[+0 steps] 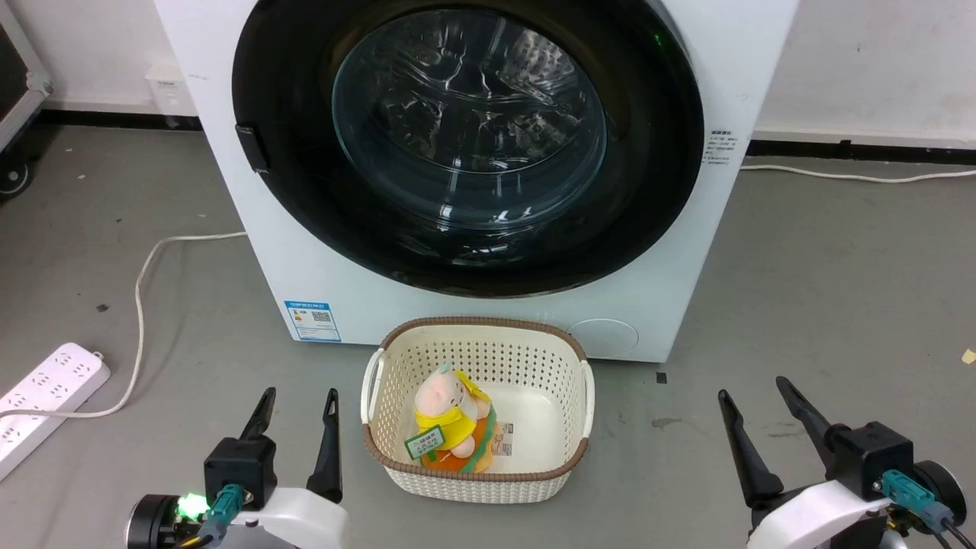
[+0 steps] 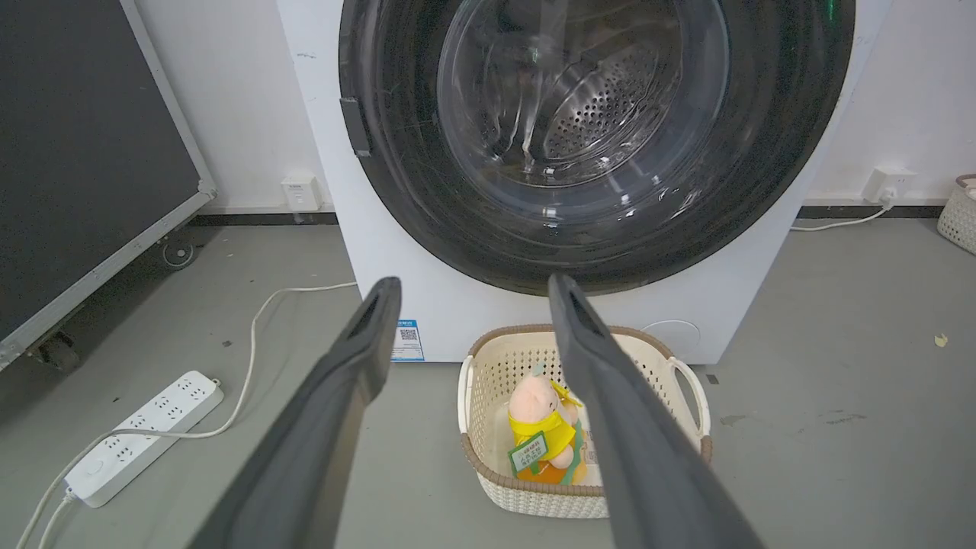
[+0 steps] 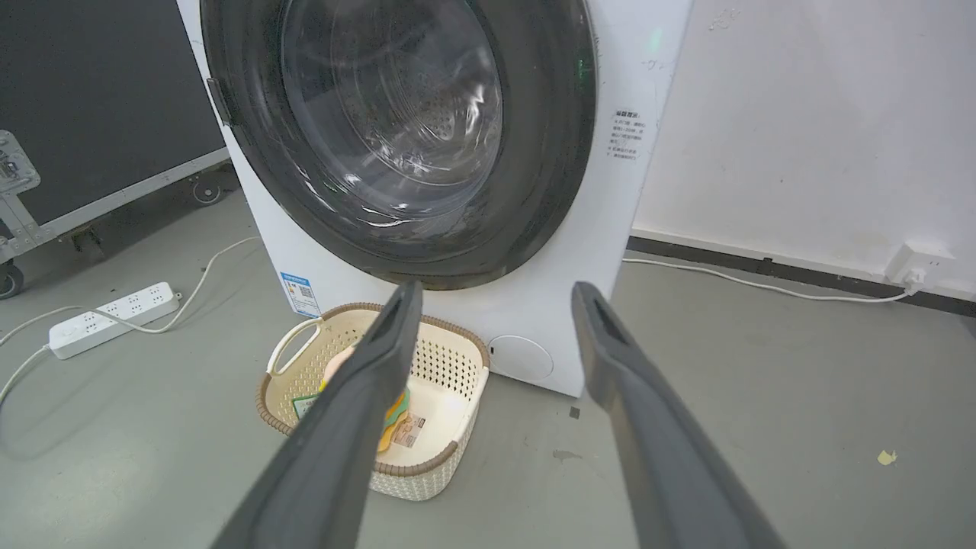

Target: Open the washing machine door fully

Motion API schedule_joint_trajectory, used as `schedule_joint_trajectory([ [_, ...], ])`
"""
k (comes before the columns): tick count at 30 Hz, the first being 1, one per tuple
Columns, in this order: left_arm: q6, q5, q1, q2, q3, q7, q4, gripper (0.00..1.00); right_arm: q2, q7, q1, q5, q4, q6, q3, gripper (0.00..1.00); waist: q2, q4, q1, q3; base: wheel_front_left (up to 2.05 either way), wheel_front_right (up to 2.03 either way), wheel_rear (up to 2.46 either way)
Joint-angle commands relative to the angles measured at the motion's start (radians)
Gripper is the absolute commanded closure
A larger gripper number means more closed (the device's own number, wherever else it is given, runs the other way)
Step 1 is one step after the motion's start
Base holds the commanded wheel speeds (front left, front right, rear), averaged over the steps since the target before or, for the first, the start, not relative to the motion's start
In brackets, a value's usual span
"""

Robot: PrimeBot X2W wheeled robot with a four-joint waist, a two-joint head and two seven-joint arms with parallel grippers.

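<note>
While left gripper (image 1: 299, 394) and right gripper (image 1: 752, 388) jaws gape, the washing machine door (image 1: 469, 145) stands well ahead.

The left jaws stand parted and empty, their dark fingers (image 1: 328, 450) pointing up and ahead. The right jaws gape just as wide, also holding nothing. Behind each pair of jaws sits a pale wrist (image 1: 297, 522).

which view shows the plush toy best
Head view: the plush toy sits unobstructed in the basket. In the left wrist view a finger clips it; in the right wrist view a finger hides most of it.
</note>
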Motion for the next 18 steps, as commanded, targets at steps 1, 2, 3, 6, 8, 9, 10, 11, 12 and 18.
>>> schedule_joint_trajectory([
  [1, 0.001, -0.006, -0.004, 0.0, -0.001, -0.01, 0.005, 0.0, 0.001, -0.009, -0.009, 0.011, 0.003, 0.0, -0.002, 0.0, 0.0, 0.0, -0.0001, 0.001, 0.0, 0.0, 0.0],
  [2, 0.001, -0.007, -0.005, 0.0, -0.002, -0.012, 0.005, 0.0, 0.001, -0.011, -0.012, 0.014, 0.004, 0.0, -0.001, 0.0, 0.0, 0.001, -0.0001, 0.002, 0.0, 0.0, 0.0],
  [3, 0.001, -0.008, -0.006, 0.0, -0.003, -0.014, 0.006, 0.0, 0.001, -0.014, -0.016, 0.017, 0.005, 0.0, 0.0, 0.0, 0.0, 0.001, -0.0001, 0.003, 0.0, 0.0, 0.0],
  [6, 0.001, -0.01, -0.01, 0.0, -0.006, -0.02, 0.007, 0.0, -0.001, -0.018, -0.029, 0.035, 0.008, 0.0, 0.0, 0.0, 0.0, 0.002, -0.0001, 0.01, 0.0, 0.0, 0.0],
  [8, 0.001, -0.012, -0.014, 0.0, -0.009, -0.025, 0.007, 0.0, -0.003, -0.018, -0.041, 0.055, 0.008, 0.0, -0.001, 0.0, 0.0, 0.004, -0.0001, 0.017, 0.0, 0.0, 0.0],
  [9, 0.001, -0.013, -0.017, 0.0, -0.01, -0.027, 0.007, 0.0, -0.005, -0.018, -0.048, 0.064, 0.008, 0.0, -0.002, 0.0, 0.0, 0.005, -0.0001, 0.021, 0.0, 0.0, 0.0],
  [10, 0.001, -0.014, -0.02, 0.0, -0.012, -0.029, 0.007, 0.0, -0.007, -0.017, -0.054, 0.074, 0.008, 0.0, -0.003, 0.0, 0.0, 0.007, -0.0001, 0.025, 0.0, 0.0, 0.0],
  [11, 0.001, -0.015, -0.024, 0.0, -0.013, -0.031, 0.008, 0.0, -0.009, -0.016, -0.062, 0.085, 0.008, 0.0, -0.004, 0.0, 0.0, 0.008, -0.0001, 0.028, 0.0, 0.0, 0.0],
  [12, 0.001, -0.017, -0.027, 0.0, -0.015, -0.033, 0.007, 0.0, -0.011, -0.015, -0.069, 0.096, 0.008, 0.0, -0.005, 0.0, 0.0, 0.009, -0.0001, 0.033, 0.0, 0.0, 0.0],
  [18, -0.001, -0.021, -0.043, 0.0, -0.024, -0.045, 0.008, 0.0, -0.02, -0.006, -0.118, 0.17, 0.012, 0.0, -0.019, 0.0, 0.0, 0.019, -0.0001, 0.056, 0.0, 0.0, 0.0],
])
